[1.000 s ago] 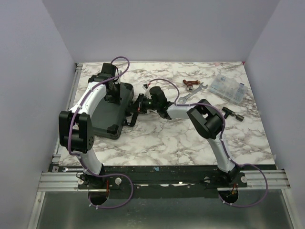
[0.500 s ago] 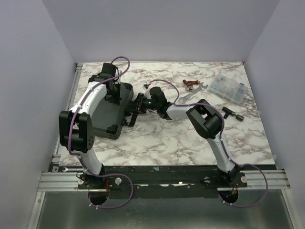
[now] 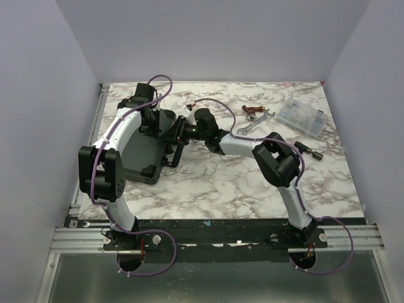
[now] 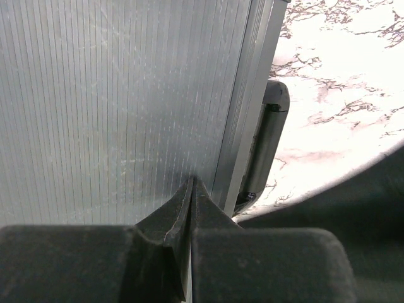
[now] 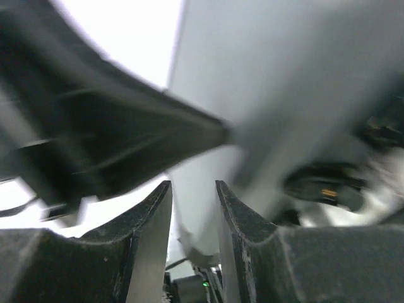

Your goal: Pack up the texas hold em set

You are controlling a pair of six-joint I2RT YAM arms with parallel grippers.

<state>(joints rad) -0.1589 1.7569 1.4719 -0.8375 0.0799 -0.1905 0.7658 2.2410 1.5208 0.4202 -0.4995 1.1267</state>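
The black briefcase (image 3: 142, 154) of the texas hold em set lies shut at the table's left. Its ribbed lid (image 4: 113, 95) fills the left wrist view, with a black handle piece (image 4: 268, 139) on its metal edge. My left gripper (image 3: 151, 125) is shut, its tips (image 4: 191, 184) resting on the lid near that edge, holding nothing. My right gripper (image 3: 179, 131) hovers at the case's right side. Its jaws (image 5: 192, 189) stand open with nothing between them, and that view is blurred. Chips, cards and discs are hidden.
A clear compartment box (image 3: 303, 115) sits at the back right. A silver wrench (image 3: 255, 123) and a red clamp-like piece (image 3: 252, 110) lie behind the right arm. A small black T-shaped tool (image 3: 308, 149) lies right of its elbow.
My right gripper has opened and shifted back and slightly left along the case's right side. The left arm and the case have stayed put.
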